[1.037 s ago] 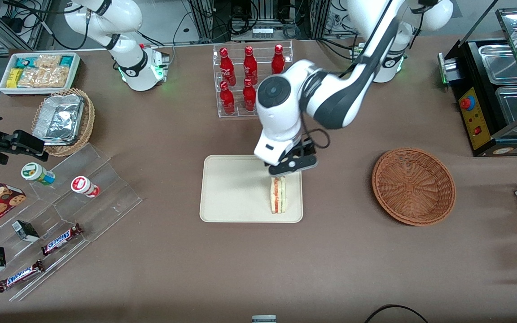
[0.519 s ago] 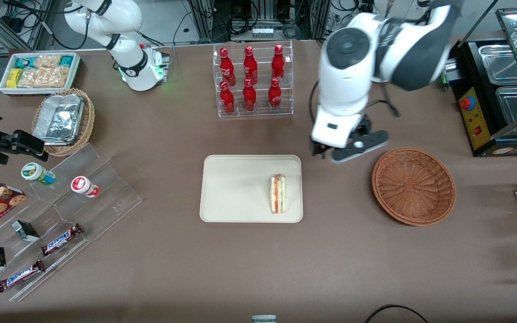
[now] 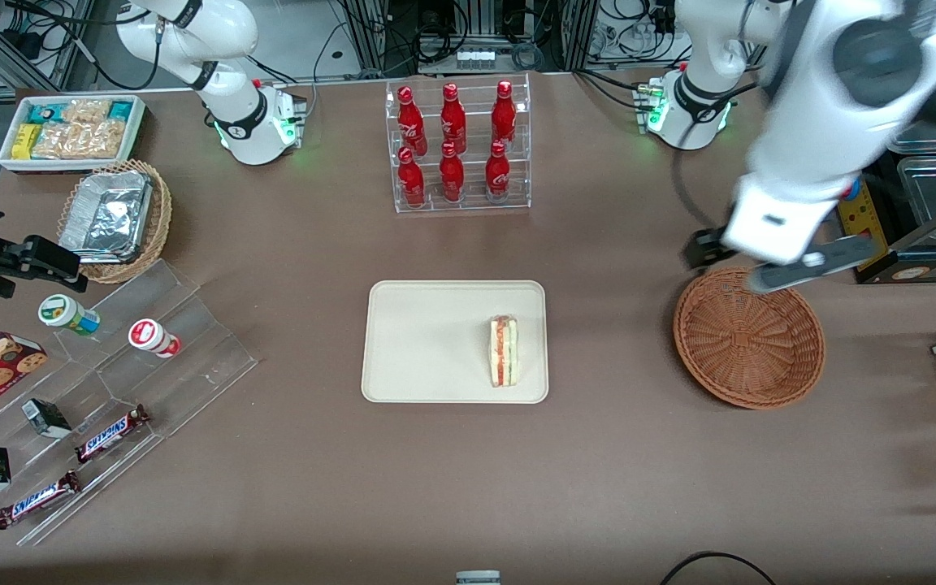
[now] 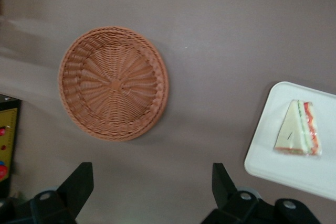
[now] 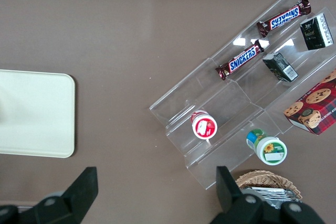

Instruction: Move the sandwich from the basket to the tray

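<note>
Sandwich point(image 3: 504, 362) on the tray point(image 3: 403, 341), basket point(image 3: 748, 337) bare; the gripper point(image 3: 769, 264), wide open and holding nothing, hangs over the basket's twelve-o'clock rim, best pulling away high.

The gripper point(image 4: 151, 171) hangs above the brown table point(image 4: 220, 35), its two dark fingers point(image 4: 79, 182) spread wide. The round wicker basket point(image 4: 113, 83) sits on the table, well apart from the pale tray point(image 4: 273, 161). The sandwich point(image 4: 298, 136) stands on edge on the tray, near its rim.
</note>
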